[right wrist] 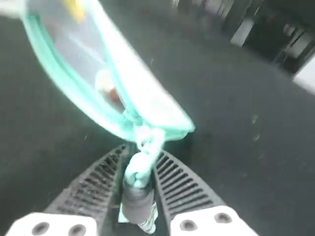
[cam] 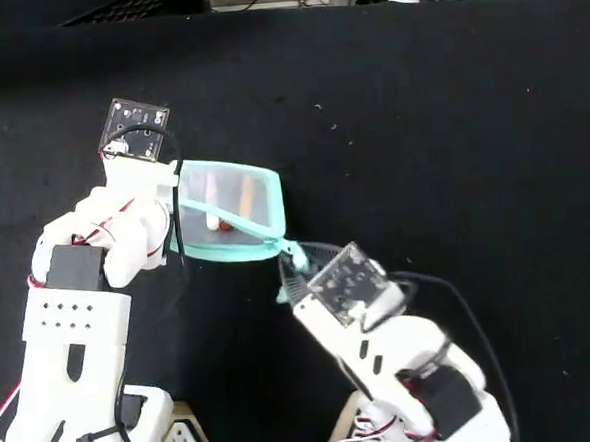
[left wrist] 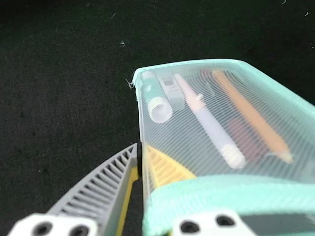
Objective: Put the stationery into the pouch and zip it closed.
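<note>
Left jaws pinch the nine-o'clock end of the translucent mint ribbed-plastic pouch (cam: pixel 228 190). Right jaws clamp narrowly on its five-o'clock knotted mint cord zip-pull (right wrist: pixel 140 164).

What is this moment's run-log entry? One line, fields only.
left tool: shut on pouch | right tool: shut on zipper pull | stationery: inside pouch | zip state: unclear
</note>
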Controlling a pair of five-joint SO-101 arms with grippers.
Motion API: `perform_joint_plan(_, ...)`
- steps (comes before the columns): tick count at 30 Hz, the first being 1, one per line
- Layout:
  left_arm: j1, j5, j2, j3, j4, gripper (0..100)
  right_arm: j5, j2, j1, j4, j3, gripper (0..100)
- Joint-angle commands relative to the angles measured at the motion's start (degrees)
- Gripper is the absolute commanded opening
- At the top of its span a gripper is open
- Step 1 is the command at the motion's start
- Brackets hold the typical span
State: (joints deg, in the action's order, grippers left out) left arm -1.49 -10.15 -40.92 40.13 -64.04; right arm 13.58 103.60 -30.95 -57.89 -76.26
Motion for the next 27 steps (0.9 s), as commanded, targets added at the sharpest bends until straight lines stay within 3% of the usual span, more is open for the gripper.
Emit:
perform_joint_plan(1,-0.5,0.1,0.5,0.8,0.4,3,1.1,2.1,3.6,1.4,9.1,1.3)
perform_joint_plan(13,-0.4,4.3,0.4,-1.5,-0.3,3,4.9,-40.0,5.1,7.0,40.5,1.2)
perform_joint_plan(17,2.2,6.3,-1.8,-6.1,-5.0,3,5.6,-51.4,5.1,8.0,50.5,1.2)
perform_joint_plan(21,7.7,10.2,-8.5,-12.4,-11.2,4,5.7,-57.0,5.1,5.8,56.1,1.2)
perform_joint_plan(27,13.3,10.5,-19.2,-13.3,-12.2,19,5.7,-55.7,4.8,5.2,56.3,1.2)
